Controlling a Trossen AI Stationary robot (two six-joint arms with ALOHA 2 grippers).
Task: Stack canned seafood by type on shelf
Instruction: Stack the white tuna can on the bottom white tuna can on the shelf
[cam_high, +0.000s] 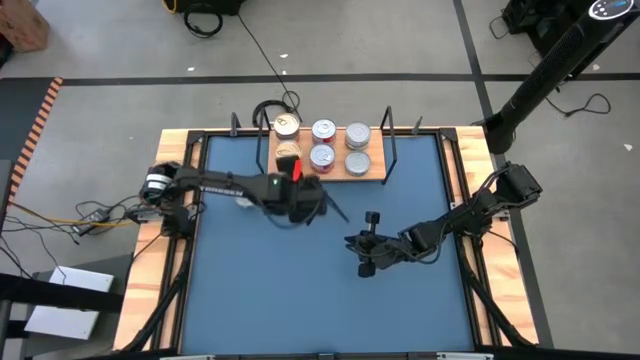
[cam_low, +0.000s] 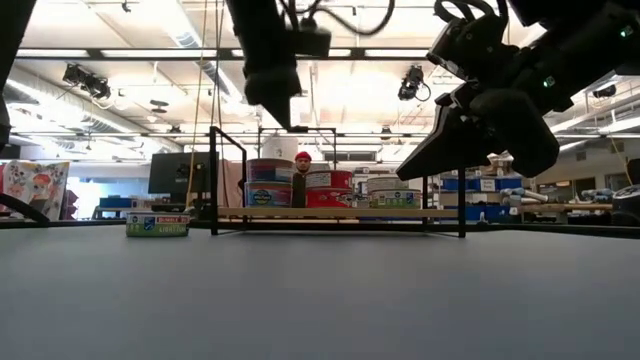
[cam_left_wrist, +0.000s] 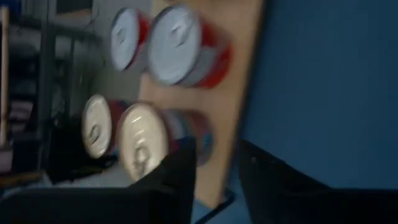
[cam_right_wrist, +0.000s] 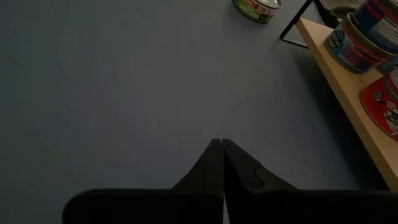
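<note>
Stock entry, one loose item: we count a single small round flat tin with a green-and-white label (cam_low: 158, 225) off the rack. It sits upright on the blue table top (cam_high: 300, 290), just off the left end of the light-wood shelf board with black wire end frames (cam_right_wrist: 345, 93).

Shelved stock: gold-topped tins (cam_left_wrist: 142, 140) and silver-topped, red-sided tins (cam_left_wrist: 180, 43) stand grouped by type on the board.

Left gripper (cam_left_wrist: 214, 163): hangs at the front edge of the shelf, beside the gold-topped tins. Its fingers are partly parted with a clear gap, and nothing is between them.

Right gripper (cam_right_wrist: 221, 149): waits low over bare table at about 6 o'clock from the shelf in the overhead view. Its fingers are pressed together on nothing.

Bearing for the next pick, as we judge it: in the overhead view the loose tin lies at roughly 9 o'clock from the left gripper, apparently part-hidden beneath that arm. From the right gripper it lies at about 10 o'clock, across the table.

The left arm is plainly the nearer. Being round, the tin has no long axis, so any approach angle from above should serve.
</note>
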